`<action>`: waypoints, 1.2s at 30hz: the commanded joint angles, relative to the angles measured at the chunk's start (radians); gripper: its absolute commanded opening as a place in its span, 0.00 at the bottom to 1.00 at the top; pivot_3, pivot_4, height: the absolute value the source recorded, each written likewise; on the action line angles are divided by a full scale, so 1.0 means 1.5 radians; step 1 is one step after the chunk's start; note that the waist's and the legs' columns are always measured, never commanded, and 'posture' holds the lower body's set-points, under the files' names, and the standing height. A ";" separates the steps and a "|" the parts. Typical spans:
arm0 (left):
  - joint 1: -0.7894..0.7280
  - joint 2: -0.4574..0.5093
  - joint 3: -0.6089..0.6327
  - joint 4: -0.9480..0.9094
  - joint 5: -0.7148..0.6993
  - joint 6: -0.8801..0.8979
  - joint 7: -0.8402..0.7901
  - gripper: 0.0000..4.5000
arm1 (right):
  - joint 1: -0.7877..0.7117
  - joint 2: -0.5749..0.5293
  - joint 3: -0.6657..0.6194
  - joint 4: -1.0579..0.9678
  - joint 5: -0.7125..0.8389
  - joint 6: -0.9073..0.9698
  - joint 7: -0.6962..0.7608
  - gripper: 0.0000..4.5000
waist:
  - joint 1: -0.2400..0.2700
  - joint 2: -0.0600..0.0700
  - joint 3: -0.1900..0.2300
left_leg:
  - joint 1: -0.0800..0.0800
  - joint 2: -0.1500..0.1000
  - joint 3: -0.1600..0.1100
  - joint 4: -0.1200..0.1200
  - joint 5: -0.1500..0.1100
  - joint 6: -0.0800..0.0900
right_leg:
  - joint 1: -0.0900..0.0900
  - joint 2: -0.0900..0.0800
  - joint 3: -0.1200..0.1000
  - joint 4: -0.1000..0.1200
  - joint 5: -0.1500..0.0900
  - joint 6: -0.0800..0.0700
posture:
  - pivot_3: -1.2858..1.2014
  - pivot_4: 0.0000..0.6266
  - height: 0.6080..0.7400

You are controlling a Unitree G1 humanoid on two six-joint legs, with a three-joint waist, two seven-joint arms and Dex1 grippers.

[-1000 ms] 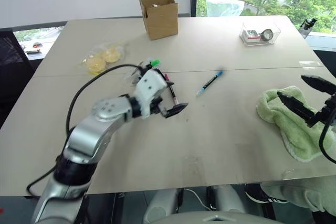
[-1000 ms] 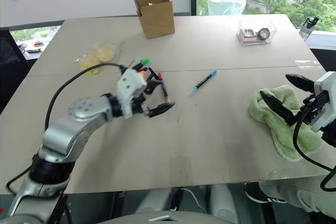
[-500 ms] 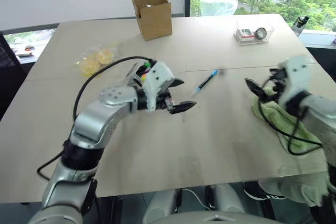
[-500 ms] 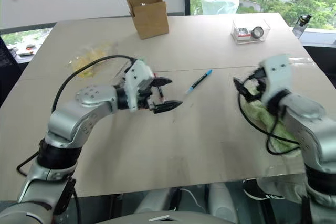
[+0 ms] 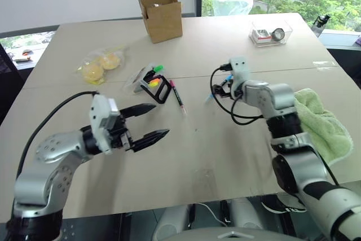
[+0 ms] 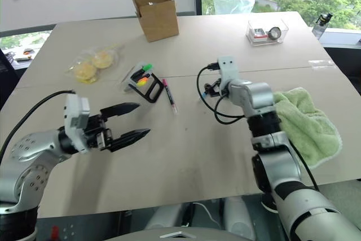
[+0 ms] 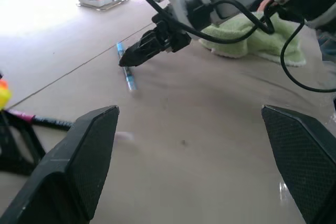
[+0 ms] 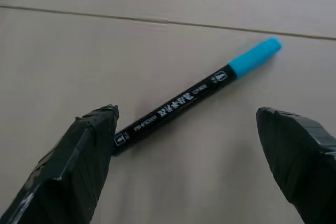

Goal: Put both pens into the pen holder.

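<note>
right hand (image 8: 184, 145) spread open astride blue-capped pen (image 8: 197, 95) mid-tabletop, lined up to pinch | left hand (image 5: 148, 122) open, empty, standing clear | pink-capped pen (image 5: 177, 95) beside pen holder (image 5: 159, 88)

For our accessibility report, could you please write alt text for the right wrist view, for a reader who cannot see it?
A dark pen with a bright blue cap lies flat on the beige table, between the two open black fingers of the right hand, which hovers over it. A thin seam crosses the table just beyond the pen.

Right gripper (image 7: 131, 61) over blue-capped pen (image 7: 126, 71)
</note>
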 commanded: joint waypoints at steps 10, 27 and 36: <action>0.061 -0.004 0.042 -0.047 -0.007 -0.043 0.055 1.00 | -0.102 0.049 0.056 0.292 -0.142 -0.180 0.035 0.51 | -0.018 -0.001 -0.002 | 0.002 0.000 0.001 0.000 0.000 -0.001 | 0.000 0.000 0.001 0.002 0.000 0.000 | 0.52 0.24 1.00; -0.063 -0.069 -0.045 -0.064 -0.206 0.135 0.245 1.00 | 0.252 -0.195 0.020 -0.473 0.001 -0.088 0.345 0.00 | -0.001 0.001 -0.002 | 0.000 0.000 -0.002 0.000 0.000 -0.001 | 0.001 0.000 0.000 0.001 0.000 0.000 | 0.52 0.24 1.00; -0.239 -0.161 -0.066 0.055 -0.501 0.282 0.498 1.00 | 0.309 -0.234 -0.001 -0.690 0.116 -0.067 0.388 0.00 | 0.004 -0.001 -0.003 | 0.001 0.000 -0.002 0.002 0.000 -0.001 | 0.001 0.000 0.000 0.002 0.000 0.000 | 0.52 0.24 1.00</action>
